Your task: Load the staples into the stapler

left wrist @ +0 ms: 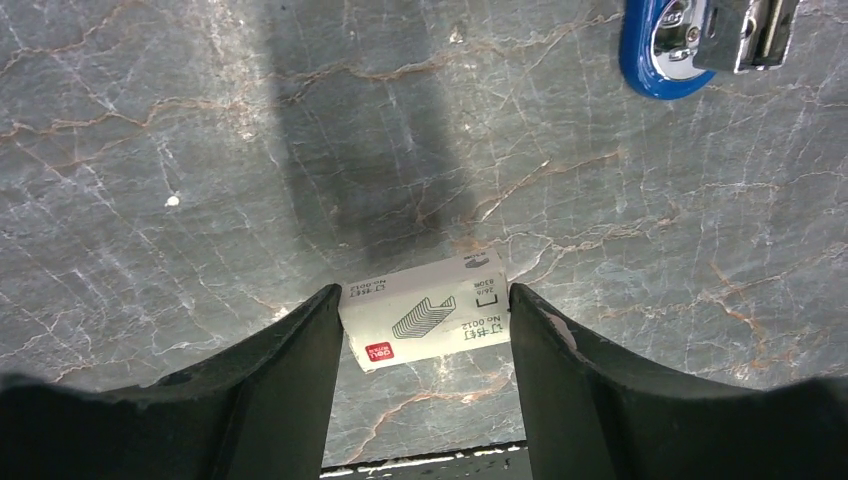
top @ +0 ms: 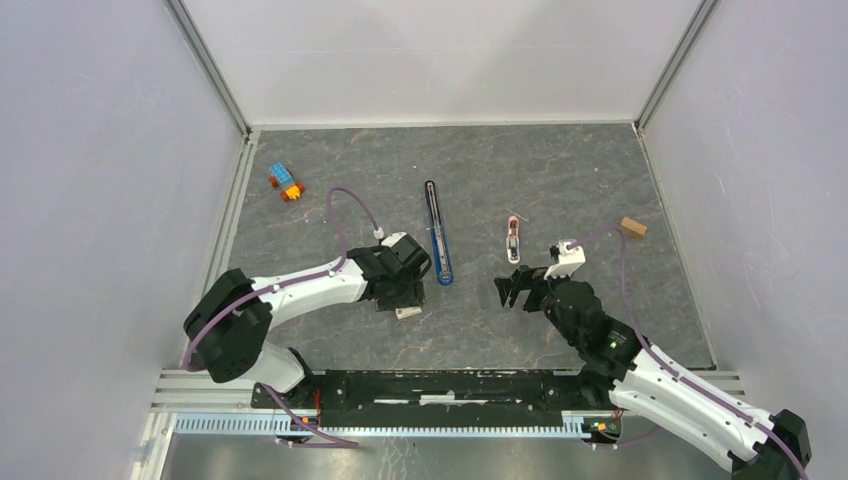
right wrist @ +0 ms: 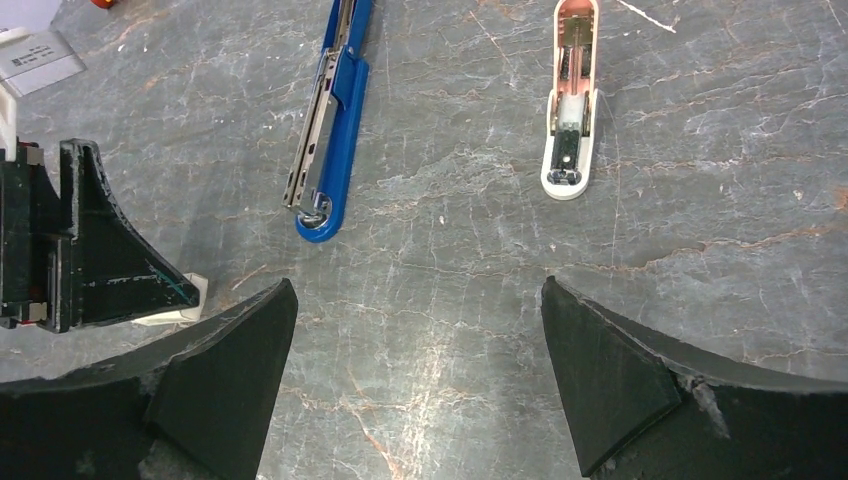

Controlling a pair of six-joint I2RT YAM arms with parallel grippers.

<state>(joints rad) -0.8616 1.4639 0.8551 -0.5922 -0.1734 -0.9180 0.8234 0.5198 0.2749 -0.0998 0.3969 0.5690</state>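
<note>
Two end effectors inspected. Left end effector stands partway open astride the box of staples, low centre of the left wrist view. Its fingers lie against both short ends of the box, which sits slightly askew on the worktop. Whether the box is actually clamped cannot be determined. Right end effector is spread wide and holds nothing, at lower centre-right of the overhead view. Stapler lies opened out flat at centre of the overhead view, close beside the left end effector, its blue end showing at upper right of the left wrist view. Judgement: the step in hand concerns the box, whether gripping or releasing it. Recommended: square the fingers to the box ends before any closing, press lightly since thin card will likely crush, lift straight up, and keep clear of the stapler so its open channel is not knocked off line.
</note>
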